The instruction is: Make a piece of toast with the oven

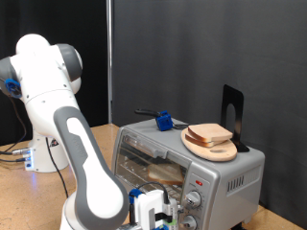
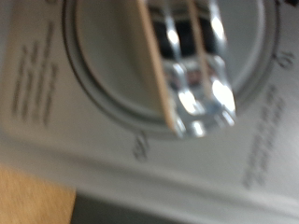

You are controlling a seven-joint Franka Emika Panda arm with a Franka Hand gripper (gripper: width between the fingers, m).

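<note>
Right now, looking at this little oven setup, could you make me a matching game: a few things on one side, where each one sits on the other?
Things:
1. stack of bread slices
2. blue clip
3. gripper
4. black stand

Places:
A. at the knobs on the toaster oven front
B. on a wooden plate atop the oven
C. oven top, towards the exterior view's right
D. oven top, towards the exterior view's left

Pairs: 1-B, 2-D, 3-A, 4-C
</note>
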